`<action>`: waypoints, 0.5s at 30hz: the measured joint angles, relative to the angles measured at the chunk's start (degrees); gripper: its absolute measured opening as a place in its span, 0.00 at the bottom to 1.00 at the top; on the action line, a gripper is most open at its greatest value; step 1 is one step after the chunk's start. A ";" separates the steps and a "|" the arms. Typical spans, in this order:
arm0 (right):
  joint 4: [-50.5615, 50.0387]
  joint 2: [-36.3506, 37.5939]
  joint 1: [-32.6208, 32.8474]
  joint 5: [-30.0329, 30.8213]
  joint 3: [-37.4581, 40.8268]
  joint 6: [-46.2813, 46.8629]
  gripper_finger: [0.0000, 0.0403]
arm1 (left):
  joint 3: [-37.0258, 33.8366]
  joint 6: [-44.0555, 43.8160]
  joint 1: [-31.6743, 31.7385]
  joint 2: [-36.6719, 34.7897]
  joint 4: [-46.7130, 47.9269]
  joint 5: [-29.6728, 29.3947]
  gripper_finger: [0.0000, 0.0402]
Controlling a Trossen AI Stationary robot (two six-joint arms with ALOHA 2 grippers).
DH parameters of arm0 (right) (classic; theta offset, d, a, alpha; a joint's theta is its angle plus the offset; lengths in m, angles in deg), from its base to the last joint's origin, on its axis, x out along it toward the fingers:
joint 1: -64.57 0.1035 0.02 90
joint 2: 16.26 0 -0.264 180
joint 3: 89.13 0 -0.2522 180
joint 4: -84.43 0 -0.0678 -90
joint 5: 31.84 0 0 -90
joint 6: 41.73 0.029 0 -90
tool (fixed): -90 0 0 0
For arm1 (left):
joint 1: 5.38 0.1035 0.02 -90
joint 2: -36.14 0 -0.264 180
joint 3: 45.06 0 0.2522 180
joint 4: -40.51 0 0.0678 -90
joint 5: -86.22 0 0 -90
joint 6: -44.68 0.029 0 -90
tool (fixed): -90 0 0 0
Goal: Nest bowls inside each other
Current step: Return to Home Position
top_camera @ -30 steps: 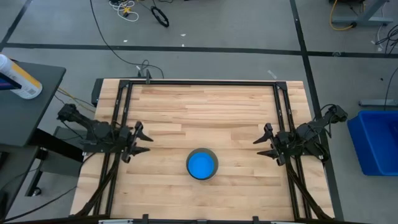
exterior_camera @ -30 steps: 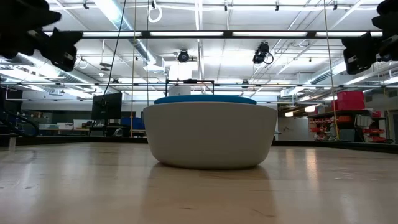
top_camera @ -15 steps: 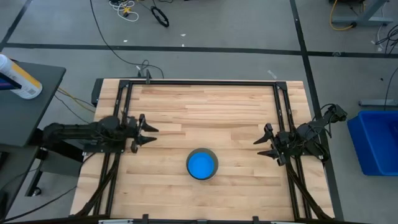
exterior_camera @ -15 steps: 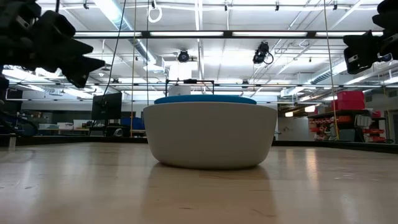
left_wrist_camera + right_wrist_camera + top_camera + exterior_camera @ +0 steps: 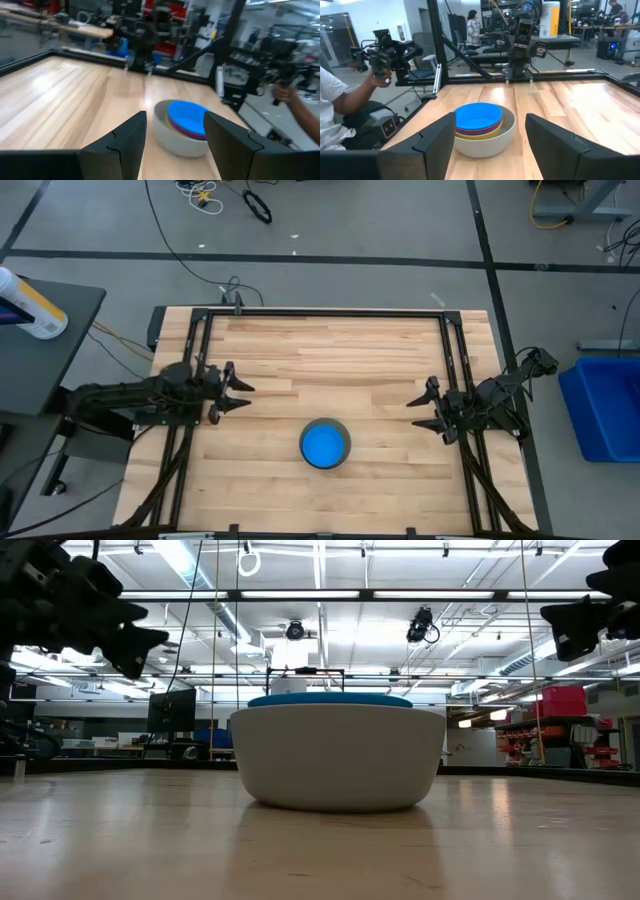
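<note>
Here the bowls (image 5: 325,444) stand nested in one stack on the counter (image 5: 330,340), midway between left and right and toward its near edge. The grey bowl (image 5: 487,144) holds the others, and the bright blue bowl (image 5: 478,115) lies on top, with the red bowl (image 5: 476,130) and the yellow bowl (image 5: 485,135) beneath it (only their rims show). The left gripper (image 5: 238,388) hangs well left of the stack, its fingers spread and empty. The right gripper (image 5: 420,407) hangs well right of it, fingers likewise released. Neither touches the bowls.
</note>
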 joint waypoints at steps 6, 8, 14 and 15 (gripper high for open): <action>0.29 -0.01 0.00 3.17 0.00 -1.60 0.65 | 0.00 -0.01 -0.01 -1.46 -0.21 2.39 0.51; 0.85 0.00 0.00 2.89 0.00 -2.98 0.66 | 0.00 -0.01 -0.02 -1.46 -0.23 2.45 0.51; 7.78 0.00 -0.41 -4.85 1.76 -7.85 0.68 | 0.00 -0.03 -0.02 -1.46 -0.25 2.87 0.51; 8.31 -0.01 -0.71 -6.53 2.19 -9.13 0.68 | 0.00 -0.03 -0.02 -1.46 -0.26 2.87 0.51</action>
